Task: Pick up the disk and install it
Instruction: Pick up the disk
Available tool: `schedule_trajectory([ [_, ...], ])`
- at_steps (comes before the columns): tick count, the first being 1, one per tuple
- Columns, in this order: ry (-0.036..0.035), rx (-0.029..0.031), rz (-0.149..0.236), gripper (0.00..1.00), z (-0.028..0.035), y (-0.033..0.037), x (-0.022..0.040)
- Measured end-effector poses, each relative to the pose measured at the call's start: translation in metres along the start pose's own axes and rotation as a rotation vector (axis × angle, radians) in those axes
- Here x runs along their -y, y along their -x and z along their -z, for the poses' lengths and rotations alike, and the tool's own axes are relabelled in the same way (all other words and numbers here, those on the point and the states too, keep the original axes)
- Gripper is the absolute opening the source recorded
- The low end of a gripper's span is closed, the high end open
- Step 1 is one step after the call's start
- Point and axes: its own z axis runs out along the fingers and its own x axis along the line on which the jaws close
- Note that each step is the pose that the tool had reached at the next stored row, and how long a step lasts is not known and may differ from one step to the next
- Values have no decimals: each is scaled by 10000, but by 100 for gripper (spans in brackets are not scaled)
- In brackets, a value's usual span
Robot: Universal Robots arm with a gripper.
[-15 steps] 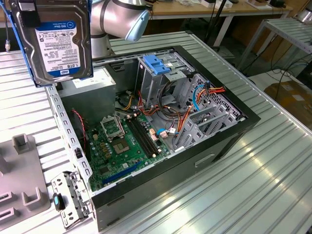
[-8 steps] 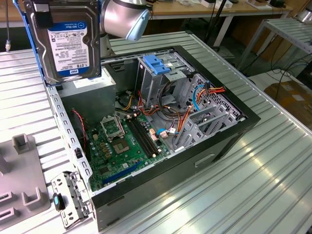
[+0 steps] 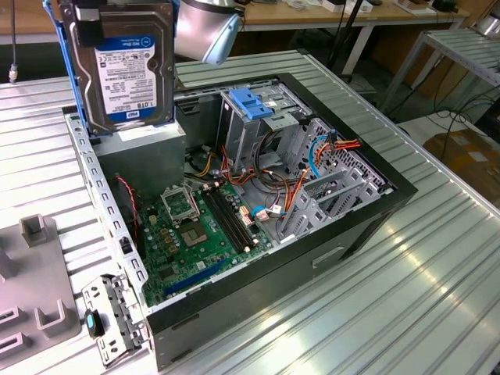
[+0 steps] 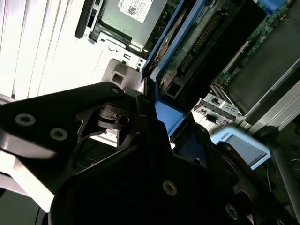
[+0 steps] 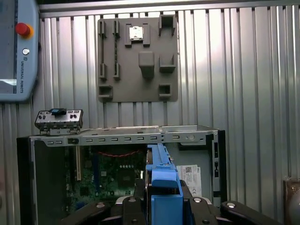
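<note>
**Disk held aloft over the open computer case**

The gripper [image 5: 164,204] is clamped on the disk [image 3: 129,66], with black fingers [image 5: 129,207] pressing either side of its blue rail. The disk hangs upright, label outward, above the grey power-supply box [image 3: 144,152] in the computer case [image 3: 258,305].
</note>
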Motion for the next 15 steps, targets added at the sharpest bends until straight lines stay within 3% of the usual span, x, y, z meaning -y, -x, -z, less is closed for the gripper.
schedule_trajectory([
  [11, -2, -66, -4, 37, -24, -3, 284],
  [15, -5, -81, -9, 37, -33, -12, 353],
])
